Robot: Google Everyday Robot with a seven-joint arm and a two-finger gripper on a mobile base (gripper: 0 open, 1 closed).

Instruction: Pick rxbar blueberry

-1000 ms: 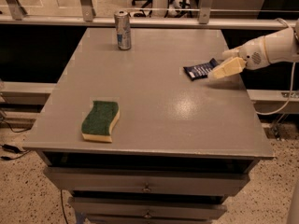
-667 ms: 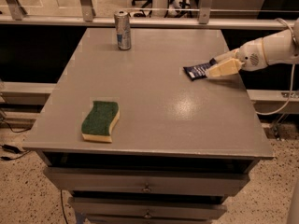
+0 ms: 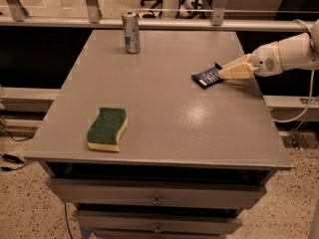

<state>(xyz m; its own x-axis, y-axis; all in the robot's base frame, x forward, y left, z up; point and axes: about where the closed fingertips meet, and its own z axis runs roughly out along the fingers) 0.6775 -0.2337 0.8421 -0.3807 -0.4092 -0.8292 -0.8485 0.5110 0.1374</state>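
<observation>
A green-and-yellow sponge [image 3: 106, 129] lies near the desk's [image 3: 169, 108] front left corner. Farther back on the right, the navy snack bar [image 3: 206, 76] rests on the desk, its right end pinched in the narrow pincer [image 3: 223, 74]. A can [image 3: 131, 32] stands at the far edge.

Nothing legible for you.
Lettering on the dark navy-blue flat snack bar [image 3: 205, 77], touching the cream gripper [image 3: 222, 74], is unreadable.

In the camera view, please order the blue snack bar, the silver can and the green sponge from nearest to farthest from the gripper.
1. Dark navy-blue rxbar blueberry, right at the gripper, near the table's right edge.
2. Silver-blue metal can, back left.
3. Green-and-yellow sponge, front left.
</observation>
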